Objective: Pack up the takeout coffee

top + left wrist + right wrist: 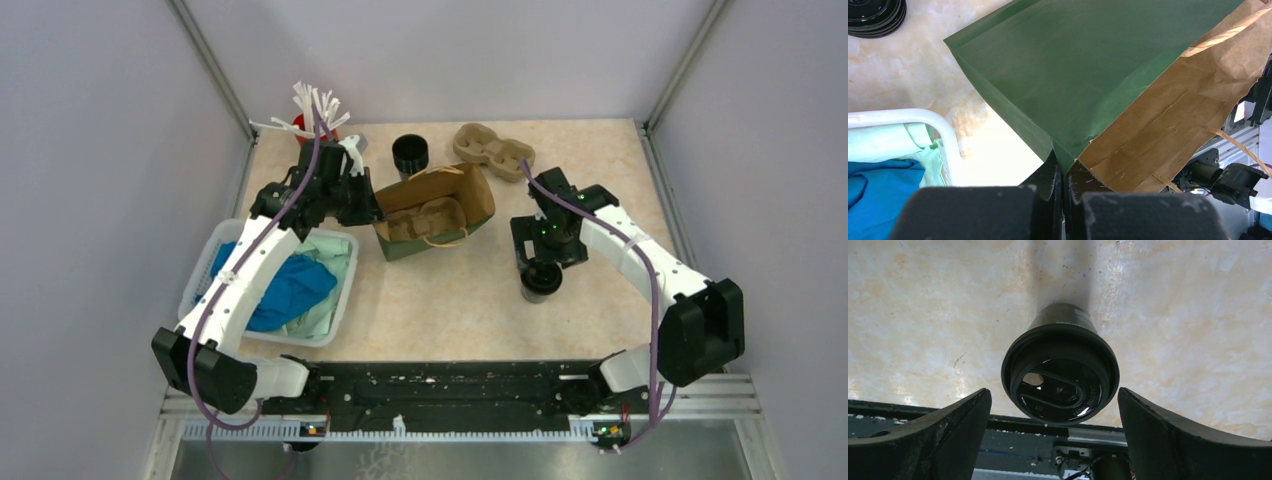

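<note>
White plastic basket (908, 114), far left: blue and mint-green cloths inside. Behind it, red cup (300, 126) full of white sticks. Left tool (1064, 170) pressed together, pinching edge of green-and-brown paper bag (1073, 65). Bag open, brown moulded-pulp tray (432, 222) inside. Right of bag: takeout coffee (1060, 375), small black tapered cup with round black lid, upright on beige marbled worktop (440, 310). Right tool (1053, 397) spread wide either side of it, not touching. Embossed lid lettering too small to read.

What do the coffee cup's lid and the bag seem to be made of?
The lid looks like glossy black plastic: sharp reflections, moulded lettering. The bag seems matte paper, green outside and brown inside, creased, with twisted cord handles.
</note>
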Robot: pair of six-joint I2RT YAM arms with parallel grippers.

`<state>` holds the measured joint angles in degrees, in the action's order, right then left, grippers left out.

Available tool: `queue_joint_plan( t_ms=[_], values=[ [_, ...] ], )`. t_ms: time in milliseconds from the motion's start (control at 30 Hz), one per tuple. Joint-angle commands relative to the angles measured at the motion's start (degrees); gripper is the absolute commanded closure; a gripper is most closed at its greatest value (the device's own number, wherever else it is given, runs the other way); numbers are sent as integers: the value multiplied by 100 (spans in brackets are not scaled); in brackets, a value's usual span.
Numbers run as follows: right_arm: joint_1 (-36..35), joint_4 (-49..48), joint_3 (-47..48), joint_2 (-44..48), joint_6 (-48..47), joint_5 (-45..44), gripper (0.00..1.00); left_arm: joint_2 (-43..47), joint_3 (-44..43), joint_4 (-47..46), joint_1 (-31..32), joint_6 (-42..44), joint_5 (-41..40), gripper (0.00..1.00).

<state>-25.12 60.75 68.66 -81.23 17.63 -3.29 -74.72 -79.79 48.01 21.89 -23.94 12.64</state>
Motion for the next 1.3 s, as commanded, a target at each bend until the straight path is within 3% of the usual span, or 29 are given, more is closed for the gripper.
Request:
queue_joint_plan(
  t_ms=[0, 433, 1000, 1167, 1267],
  values=[
    [-29, -266, -69, -31, -42, -288, 6, 133, 9, -224, 5, -12, 123, 100],
    [-34, -324, -249, -100, -39, -193, 19, 107, 46, -248, 7, 3, 151, 100],
    [-96, -367, -509, 8, -56, -703, 33, 17, 21, -301, 0, 10, 288, 100],
    [-97, -306, -149, 453, -292, -814, 44, 107, 151, -385, 5, 21, 415, 100],
    [-98, -282, 258, 901, -787, -431, 47, 323, 486, -695, 8, 108, 586, 100]
  ],
)
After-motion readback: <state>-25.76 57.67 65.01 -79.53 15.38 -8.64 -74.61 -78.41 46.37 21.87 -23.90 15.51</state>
